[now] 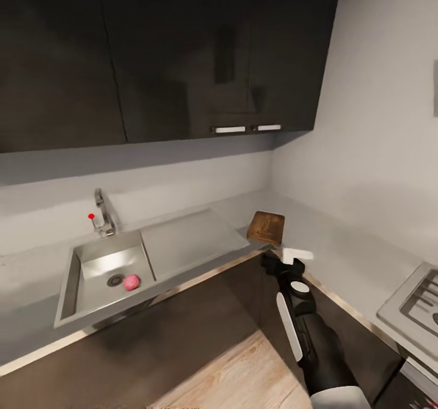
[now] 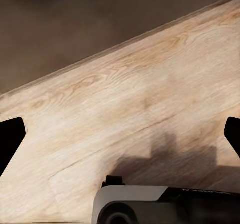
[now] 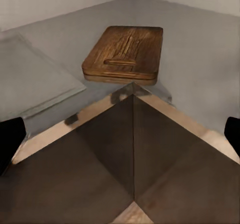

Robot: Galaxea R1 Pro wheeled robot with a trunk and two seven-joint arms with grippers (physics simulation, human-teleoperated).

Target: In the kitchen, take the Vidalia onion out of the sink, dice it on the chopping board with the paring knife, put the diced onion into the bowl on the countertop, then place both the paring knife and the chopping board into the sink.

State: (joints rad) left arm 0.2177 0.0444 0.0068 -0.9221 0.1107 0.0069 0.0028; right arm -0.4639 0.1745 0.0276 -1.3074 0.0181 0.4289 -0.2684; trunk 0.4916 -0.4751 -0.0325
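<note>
Nearest, the right gripper [image 1: 282, 265], fingers spread and empty, hangs short of the grey countertop [image 1: 340, 257]. Far left, the pink-red Vidalia onion [image 1: 131, 282] sits beside the steel sink's [image 1: 69, 284] drain; fetching it seems next, needing a leftward reach.

The brown wooden chopping board [image 3: 124, 53] lies ahead. The left gripper [image 2: 120, 134] looks spread over floor.

Dark glossy wall cabinets [image 1: 164, 56] fill the upper left and centre of the head view, with 2 pale bar handles [image 1: 246, 128] on their lower edge near the middle. A light grey wall [image 1: 371, 129] runs down the right side. At the right edge, low in the frame, sits a steel hob [image 1: 413, 302] with dark grates. Pale wood-plank floor [image 1: 243, 372] shows at bottom centre, below dark base cabinets [image 1: 182, 318].
</note>
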